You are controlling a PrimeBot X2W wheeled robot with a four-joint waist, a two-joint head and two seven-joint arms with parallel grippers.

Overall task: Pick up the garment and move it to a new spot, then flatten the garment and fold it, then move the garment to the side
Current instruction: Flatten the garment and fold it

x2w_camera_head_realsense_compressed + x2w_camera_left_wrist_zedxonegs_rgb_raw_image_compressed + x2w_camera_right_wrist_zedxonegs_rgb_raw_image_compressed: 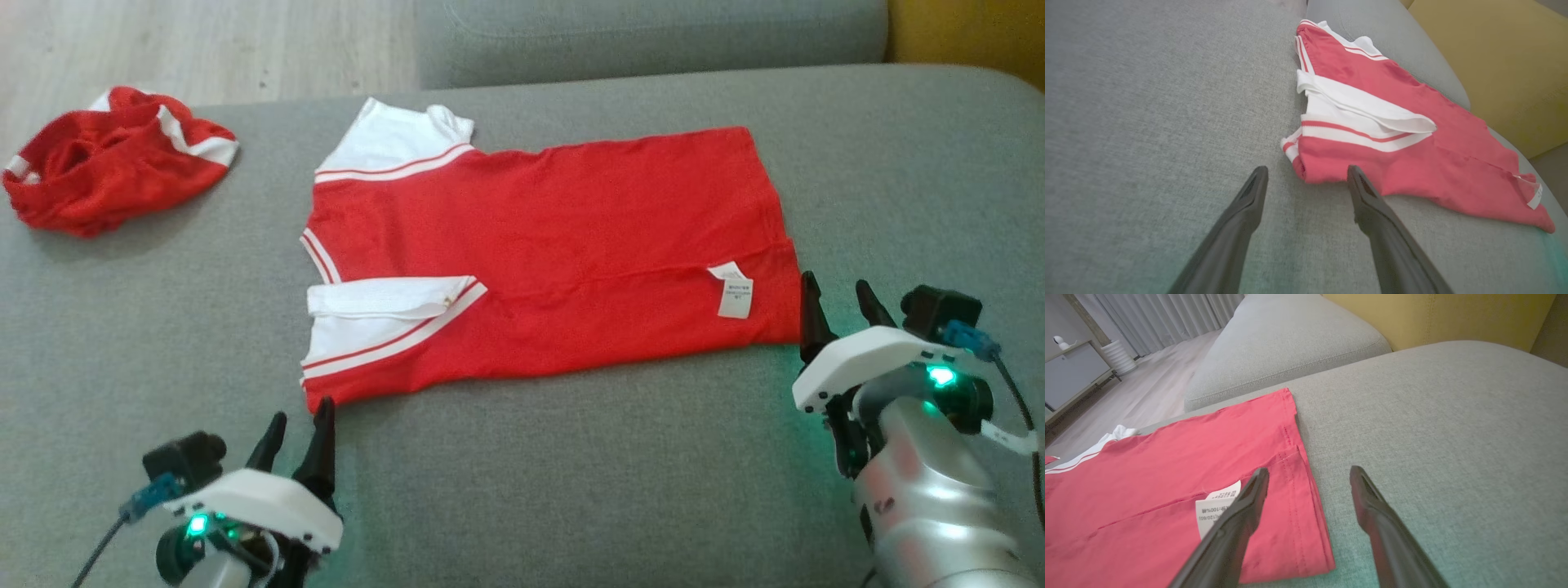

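So your red-and-white garment is lying flat in the middle of the grey cushion. One long edge is already folded in, with a white sleeve on top and the care label showing. Both sets of jaws are spread wide and holding nothing: left gripper sits just off the near shoulder corner, right gripper at the near hem corner. My guess is they're at opposite ends so you can pinch that near edge for the next fold. The crumpled red piece far left is well apart.
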